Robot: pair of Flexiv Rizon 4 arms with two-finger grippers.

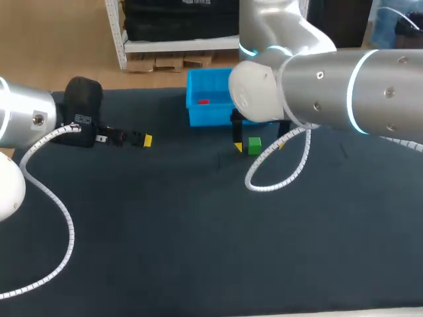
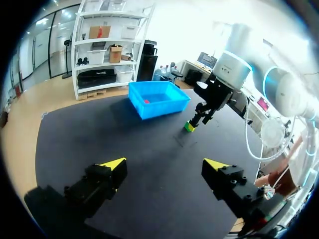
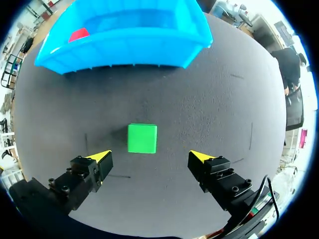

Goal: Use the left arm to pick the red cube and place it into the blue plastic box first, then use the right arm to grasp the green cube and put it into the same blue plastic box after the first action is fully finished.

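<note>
The dark desk (image 1: pixel 165 231) carries everything. The right arm (image 1: pixel 344 86) comes in from its side and bends down near the desk's far middle, while the left arm (image 1: pixel 26 119) stays low over the left part of the desk. The blue plastic box (image 1: pixel 206 117) sits at the far edge, just beyond the right arm's wrist. The right tool (image 3: pixel 150 157) hangs open over the desk with its yellow-tipped fingers spread wide and touching nothing. The left tool (image 2: pixel 164 164) is likewise open and empty, pointing toward the box from well apart. The green cube (image 3: pixel 142 138) lies flat on the desk in front of the box, just ahead of the right tool and in line with the gap between its fingers. The red cube (image 1: pixel 203 102) rests inside the box.
</note>
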